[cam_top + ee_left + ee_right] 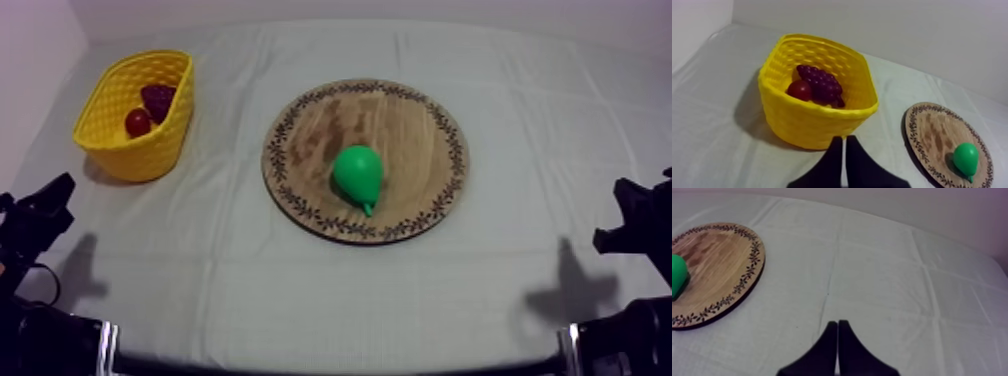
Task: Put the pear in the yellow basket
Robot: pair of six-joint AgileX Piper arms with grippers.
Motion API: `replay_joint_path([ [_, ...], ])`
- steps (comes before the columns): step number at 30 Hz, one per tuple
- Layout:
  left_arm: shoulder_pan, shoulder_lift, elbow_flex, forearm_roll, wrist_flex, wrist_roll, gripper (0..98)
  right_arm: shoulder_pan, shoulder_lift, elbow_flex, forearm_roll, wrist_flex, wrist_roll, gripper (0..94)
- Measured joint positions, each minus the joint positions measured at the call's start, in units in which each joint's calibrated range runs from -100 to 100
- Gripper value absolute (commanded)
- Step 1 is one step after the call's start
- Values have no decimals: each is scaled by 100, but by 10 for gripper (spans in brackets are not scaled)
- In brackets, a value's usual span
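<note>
While the smooth green toy pear [358, 175] lies on its side on the round wooden board [320, 120] with the dark patterned rim, the task looks wholly undone. The pear rests a little off the middle of the board, its stalk end pointing toward the near rim, and nothing touches it.

The woven yellow basket [120, 150] of plastic stands at the left side of the table, well apart from the board, on the grey-white cloth [300, 290]. It already holds a dark purple bunch of grapes [158, 98] and a small red fruit [137, 122], which lie against each other, with room beside them for one more piece.

The left gripper [843, 140] is held raised at the left edge of the table, near the basket and facing it, its black fingers pressed together into a narrow wedge with nothing between them. The right gripper [837, 324] is held raised at the right edge, well apart from the board, its fingers likewise closed on nothing.

Judging from this, every step remains: one arm must reach the board, spread its fingers, close them round the pear, lift it, carry it over the basket and let go.

No brand, label or writing can be read anywhere. The board's rim carries only a ring of small leaf-like ornaments, and the basket, fruit and cloth are plain.
</note>
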Motion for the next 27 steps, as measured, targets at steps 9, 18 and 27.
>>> replay_joint_path([
  [9, -173, 0, -26, -44, 116, -635, 0, 0, 0, 0, 0, 9, 0, 5],
  [18, -194, 115, -144, -214, 40, -1167, 0, 0, 0, 0, 0, 11, 0, 5],
  [27, -170, 1126, -1204, -262, 222, -976, 0, 0, 0, 0, 0, 4, 0, 5],
])
